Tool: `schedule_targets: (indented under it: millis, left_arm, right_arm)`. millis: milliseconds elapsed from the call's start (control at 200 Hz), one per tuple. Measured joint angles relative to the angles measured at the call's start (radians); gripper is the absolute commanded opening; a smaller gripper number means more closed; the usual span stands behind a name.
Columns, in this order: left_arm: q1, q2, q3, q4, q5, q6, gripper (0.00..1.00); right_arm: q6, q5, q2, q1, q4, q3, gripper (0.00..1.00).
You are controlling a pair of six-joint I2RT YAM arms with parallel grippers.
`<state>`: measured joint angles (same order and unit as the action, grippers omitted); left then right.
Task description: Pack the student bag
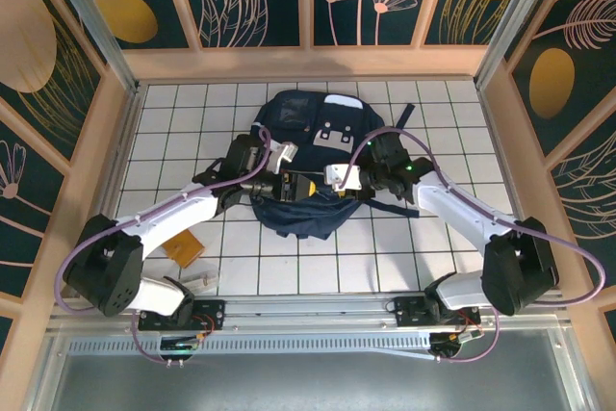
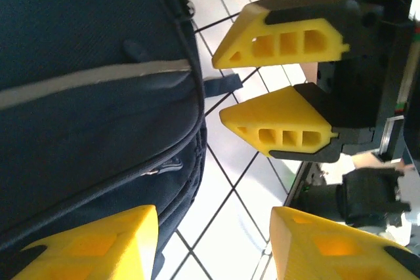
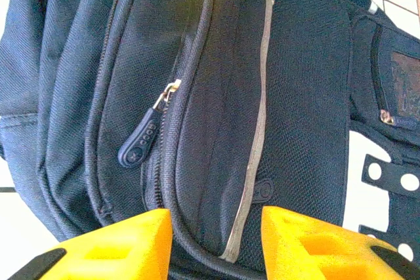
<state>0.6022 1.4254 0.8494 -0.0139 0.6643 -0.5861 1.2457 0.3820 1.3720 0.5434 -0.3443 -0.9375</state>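
The student bag (image 1: 310, 115) lies under your jaws, stretching toward twelve o'clock. Left jaws and right jaws both stand half-open, empty.

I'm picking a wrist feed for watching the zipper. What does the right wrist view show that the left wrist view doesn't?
Right wrist view: a dark zipper pull and a grey buckle patch with holes. Left wrist view: a small fabric loop and the right gripper with its black body, jaws apart. Both: the student bag, its pale stripe, white table tiles.
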Motion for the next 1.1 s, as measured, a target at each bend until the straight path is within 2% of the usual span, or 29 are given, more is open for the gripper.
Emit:
schedule_targets:
  millis: [150,385,415,500,545,766,946,1021,1096]
  left_arm:
    - [0.018,0.000,-0.029,-0.010,-0.019,-0.115,0.50]
    - [0.036,0.004,-0.032,-0.013,-0.037,-0.176,0.51]
    - [0.039,0.006,-0.033,-0.015,-0.039,-0.180,0.51]
    - [0.039,0.015,-0.042,-0.019,-0.049,-0.192,0.50]
    - [0.039,0.021,-0.043,-0.019,-0.054,-0.195,0.50]
    - [0.040,0.029,-0.029,-0.012,-0.106,-0.196,0.50]
    - [0.040,0.060,0.012,-0.013,-0.132,-0.198,0.49]
    - [0.042,0.077,0.025,-0.022,-0.140,-0.199,0.49]
    - [0.044,0.088,0.030,-0.036,-0.156,-0.205,0.47]
  right_arm:
    - [0.006,0.009,0.044,0.013,0.006,0.000,0.40]
    - [0.005,0.002,0.104,0.029,0.004,-0.008,0.40]
    - [0.004,-0.010,0.111,0.035,0.010,-0.008,0.38]
    - [-0.001,-0.052,0.129,0.051,0.026,-0.008,0.14]
    - [0.000,-0.070,0.132,0.056,0.029,-0.008,0.09]
    - [-0.025,-0.094,0.115,0.063,0.050,-0.007,0.08]
    - [-0.045,-0.108,0.069,0.065,0.169,0.028,0.09]
    - [-0.052,-0.109,0.061,0.065,0.217,0.047,0.01]
    - [-0.065,-0.101,0.061,0.065,0.245,0.057,0.00]
